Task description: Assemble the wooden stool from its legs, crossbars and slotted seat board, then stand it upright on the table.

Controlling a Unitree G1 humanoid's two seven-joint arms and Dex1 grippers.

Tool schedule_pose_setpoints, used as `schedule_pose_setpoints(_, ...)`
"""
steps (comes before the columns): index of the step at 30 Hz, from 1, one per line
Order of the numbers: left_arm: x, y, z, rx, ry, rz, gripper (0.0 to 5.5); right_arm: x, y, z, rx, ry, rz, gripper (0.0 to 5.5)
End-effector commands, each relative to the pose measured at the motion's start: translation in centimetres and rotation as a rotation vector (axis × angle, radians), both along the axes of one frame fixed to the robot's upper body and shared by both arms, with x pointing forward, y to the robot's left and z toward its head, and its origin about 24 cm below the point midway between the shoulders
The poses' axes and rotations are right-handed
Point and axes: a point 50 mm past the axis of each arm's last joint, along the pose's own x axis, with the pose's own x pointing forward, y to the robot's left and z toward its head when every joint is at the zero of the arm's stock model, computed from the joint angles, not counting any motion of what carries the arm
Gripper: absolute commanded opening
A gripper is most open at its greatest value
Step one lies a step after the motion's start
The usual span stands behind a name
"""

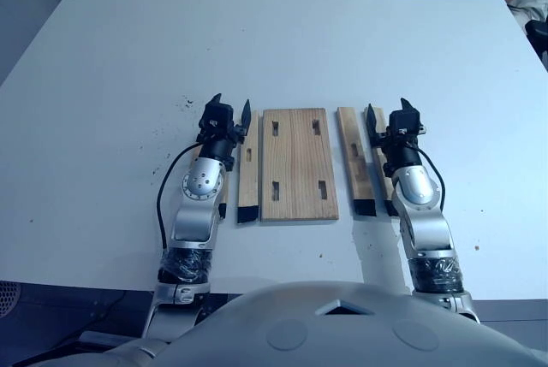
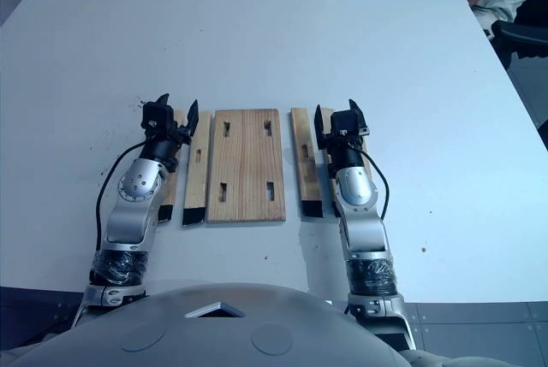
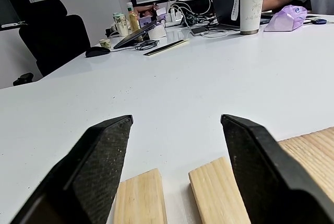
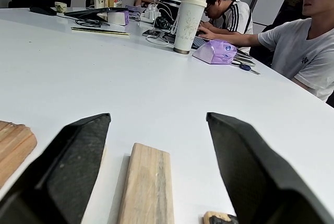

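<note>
Far behind the seat board [image 1: 296,164] stands a lidded tumbler [image 4: 188,23].

1. Outer left leg [image 2: 168,200]: mostly hidden beneath the left arm.
2. Outer right leg [image 1: 384,183]: largely covered by the right arm.
3. Seat board [image 3: 313,145]: cut off by the left wrist view's edge.

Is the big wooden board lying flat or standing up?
Lying flat. The seat board rests on the table with its four slots facing up and empty.
</note>
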Motion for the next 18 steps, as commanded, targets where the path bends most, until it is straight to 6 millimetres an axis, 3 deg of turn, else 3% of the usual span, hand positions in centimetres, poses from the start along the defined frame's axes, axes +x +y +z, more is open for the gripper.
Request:
schedule_pose_setpoints(1,0.1,-0.1,-0.1,0.012,0.009,0.002,3.14,-0.1,0.0,0.1,-0.001,-0.005,-0.007,3.38)
schedule_pose_setpoints(12,0.1,0.3,-0.2,-0.003,0.033,0.019,3.14,-0.1,-0.1,0.0,-0.007,-0.003,-0.017,3.38)
schedule_pose_setpoints(15,-1.6,2.4,0.0,-0.093,0.171,0.113,3.14,-0.3,-0.5,0.0,-0.011,-0.002,-0.028,3.38)
schedule_pose_setpoints(18,-4.4,4.1,1.8,-0.028,0.283,0.092,3.14,-1.4,-1.4,-0.2,-0.014,0.006,-0.079,3.38)
